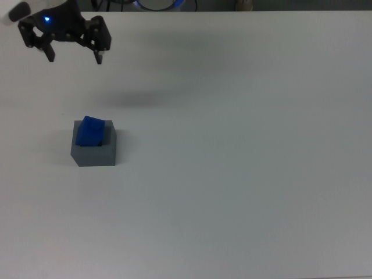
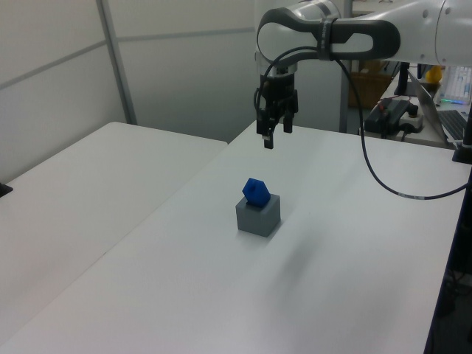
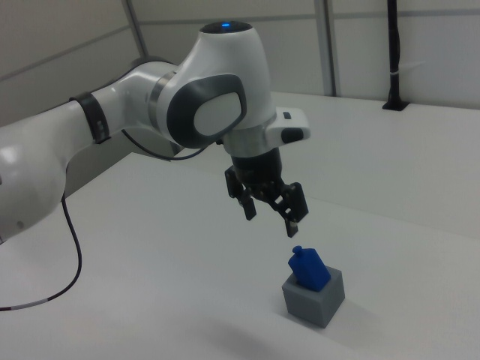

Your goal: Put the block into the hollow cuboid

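Recess walls of the hollow cuboid (image 1: 93, 151) hide the block's (image 1: 90, 131) base.

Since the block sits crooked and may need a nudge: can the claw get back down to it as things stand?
Probably yes. The claw hangs open above the table, and nothing lies between it and the block, which sticks up tilted out of the hollow cuboid.
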{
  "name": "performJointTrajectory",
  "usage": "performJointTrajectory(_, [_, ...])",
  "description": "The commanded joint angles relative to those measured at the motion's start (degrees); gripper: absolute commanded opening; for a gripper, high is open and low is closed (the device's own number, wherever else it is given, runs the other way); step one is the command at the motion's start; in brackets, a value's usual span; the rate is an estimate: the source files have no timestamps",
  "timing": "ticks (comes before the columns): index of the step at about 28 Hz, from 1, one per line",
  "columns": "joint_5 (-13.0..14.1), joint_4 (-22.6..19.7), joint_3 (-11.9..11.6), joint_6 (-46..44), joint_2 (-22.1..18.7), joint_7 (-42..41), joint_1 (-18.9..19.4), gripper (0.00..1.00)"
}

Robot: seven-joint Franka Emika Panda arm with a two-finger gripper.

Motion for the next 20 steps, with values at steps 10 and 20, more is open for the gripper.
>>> performJointTrajectory(10, [-0.5,0.0,-3.6,-1.2,-0.7,-4.0,-0.3,1.0])
performJointTrajectory(20, [-0.3,0.0,-4.3,-1.2,-0.7,-4.1,-1.1,1.0])
